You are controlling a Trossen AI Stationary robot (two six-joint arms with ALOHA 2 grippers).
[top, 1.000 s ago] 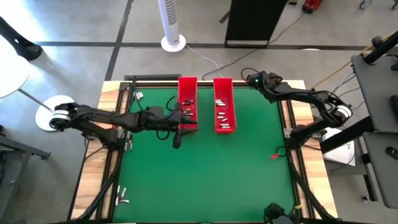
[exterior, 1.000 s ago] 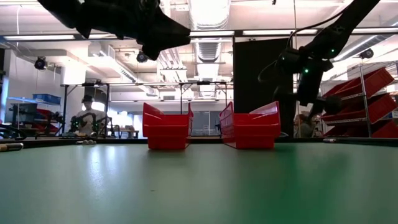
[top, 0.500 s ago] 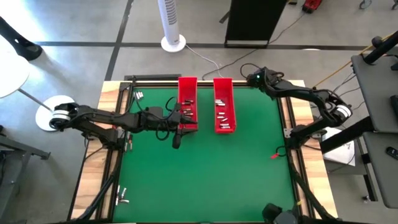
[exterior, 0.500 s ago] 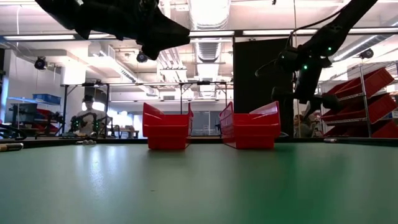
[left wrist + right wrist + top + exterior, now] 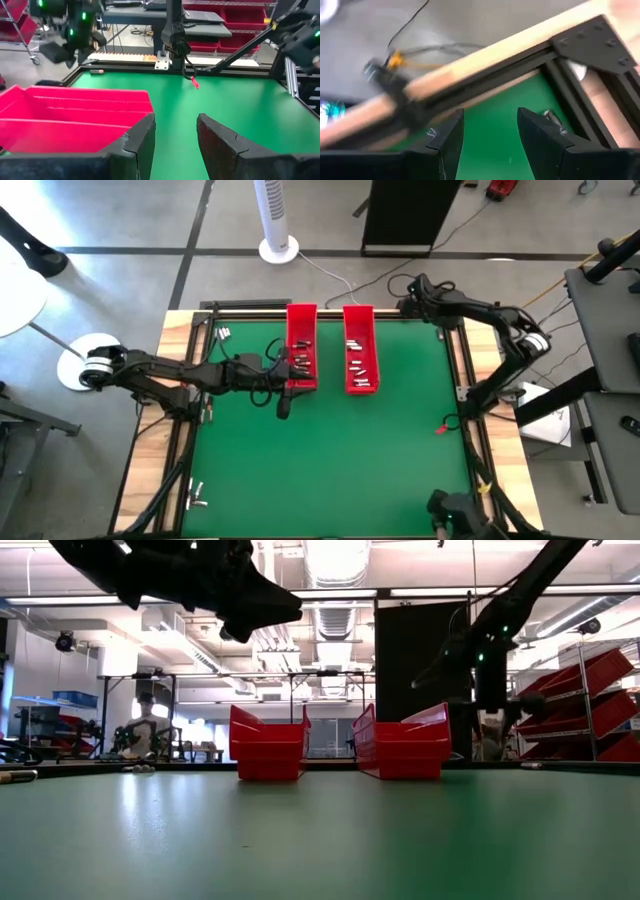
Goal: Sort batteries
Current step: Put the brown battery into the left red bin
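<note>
Two long red trays stand side by side at the table's far middle, the left tray (image 5: 302,340) and the right tray (image 5: 360,350). Small silvery and dark batteries (image 5: 359,362) lie inside both. My left gripper (image 5: 176,120) hovers open over the left tray's near end (image 5: 292,372), with nothing between its fingers; a red tray (image 5: 75,117) shows beside it. My right gripper (image 5: 490,116) is open and empty above the table's far right corner (image 5: 408,302), pointing steeply down at the green mat. A small silvery thing (image 5: 550,116) lies by the black frame there.
Loose batteries lie on the mat at the far left (image 5: 222,333) and the near left (image 5: 197,498). A small red thing (image 5: 441,430) lies at the mat's right edge. A black frame (image 5: 462,360) borders the green mat (image 5: 320,460).
My right gripper has moved toward the table's far edge, into the far right corner, and has turned and tipped further downward. My left gripper has kept its place over the left tray.
</note>
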